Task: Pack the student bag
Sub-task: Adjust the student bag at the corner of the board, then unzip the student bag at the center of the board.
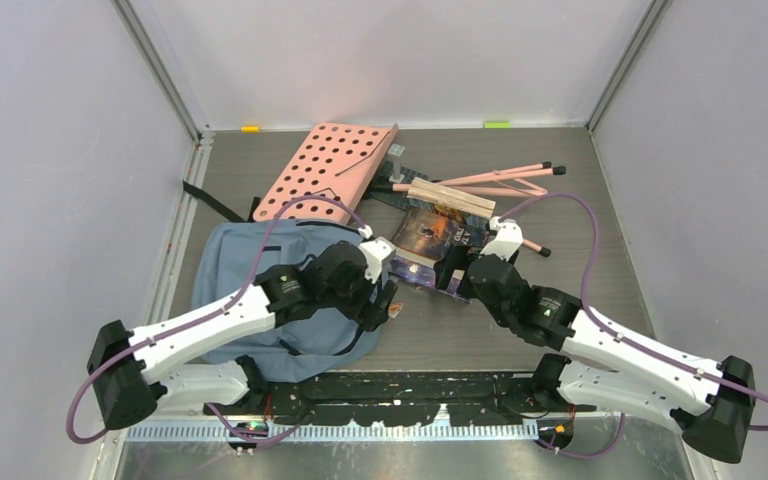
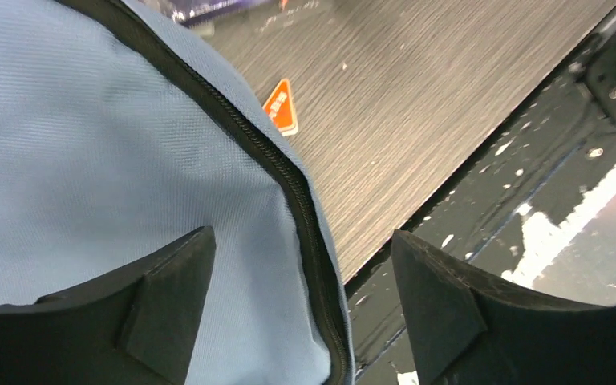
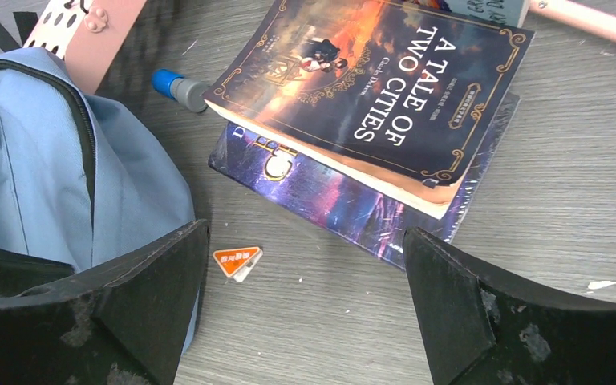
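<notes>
The student bag (image 1: 235,270) is a soft blue-grey backpack lying flat at the left of the table. It also shows in the left wrist view (image 2: 88,160) and the right wrist view (image 3: 32,160). My left gripper (image 1: 385,303) is open at the bag's right edge, and its jaws (image 2: 305,313) straddle the black zipper (image 2: 289,184) without gripping it. My right gripper (image 1: 457,275) is open and empty, low over bare table (image 3: 305,313) in front of two stacked books. The top book, "A Tale of Two Cities" (image 3: 369,88), lies on a purple book (image 3: 321,196).
A small orange triangular tag (image 3: 237,260) lies on the table between bag and books. A pink perforated board (image 1: 325,170), more books (image 1: 450,197) and pink sticks (image 1: 505,177) lie behind. A blue-capped marker (image 3: 178,87) lies by the books. A black rail (image 1: 400,385) runs along the near edge.
</notes>
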Action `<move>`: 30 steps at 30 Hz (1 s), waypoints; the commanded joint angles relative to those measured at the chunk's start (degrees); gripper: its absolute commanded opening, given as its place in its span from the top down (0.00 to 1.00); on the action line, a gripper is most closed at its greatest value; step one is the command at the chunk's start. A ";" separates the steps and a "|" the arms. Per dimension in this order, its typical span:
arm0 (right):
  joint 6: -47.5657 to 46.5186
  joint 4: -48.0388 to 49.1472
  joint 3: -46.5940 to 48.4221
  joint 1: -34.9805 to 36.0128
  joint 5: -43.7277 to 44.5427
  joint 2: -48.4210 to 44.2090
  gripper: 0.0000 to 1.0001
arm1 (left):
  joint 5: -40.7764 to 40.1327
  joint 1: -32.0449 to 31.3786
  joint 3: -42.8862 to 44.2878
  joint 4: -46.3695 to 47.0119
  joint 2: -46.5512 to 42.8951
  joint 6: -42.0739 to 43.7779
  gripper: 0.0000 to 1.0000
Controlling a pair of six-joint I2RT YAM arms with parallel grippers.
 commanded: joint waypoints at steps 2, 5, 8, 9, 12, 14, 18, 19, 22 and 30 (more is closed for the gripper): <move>-6.08 -2.52 2.13 0.19 2.67 -3.02 0.03 | 1.30 -0.14 6.18 1.34 -9.31 0.90 0.07; -8.85 -2.92 4.38 0.19 1.99 -3.38 0.02 | -4.14 0.68 10.11 -5.60 -12.25 3.20 0.00; -11.14 -3.75 7.20 0.19 1.82 -2.19 0.02 | -7.90 4.79 13.38 -12.75 -13.05 7.06 0.00; -11.47 -4.28 8.78 0.15 1.76 -1.08 0.02 | -7.83 7.47 13.71 -14.13 -13.15 8.23 0.00; -12.85 -4.70 11.89 0.18 -0.15 1.63 0.03 | -4.95 17.82 12.80 -15.17 -13.16 10.87 0.00; -13.30 -4.65 14.64 0.18 -3.29 4.96 0.05 | -4.82 23.77 11.67 -15.30 -12.92 11.04 0.00; -11.28 -3.98 16.58 0.70 -11.27 9.56 0.10 | -8.71 28.09 8.81 -13.65 -15.01 10.21 0.00; -10.46 -2.98 16.55 1.48 -11.95 10.34 0.10 | -10.12 28.16 7.79 -13.05 -15.75 10.03 0.00; -9.62 -0.97 16.86 4.89 -11.80 14.30 0.11 | -12.88 28.63 5.36 -12.26 -17.28 9.08 0.00; -14.16 8.95 22.72 20.23 -8.21 26.75 0.19 | -13.59 34.37 1.77 -10.98 -18.93 8.06 0.03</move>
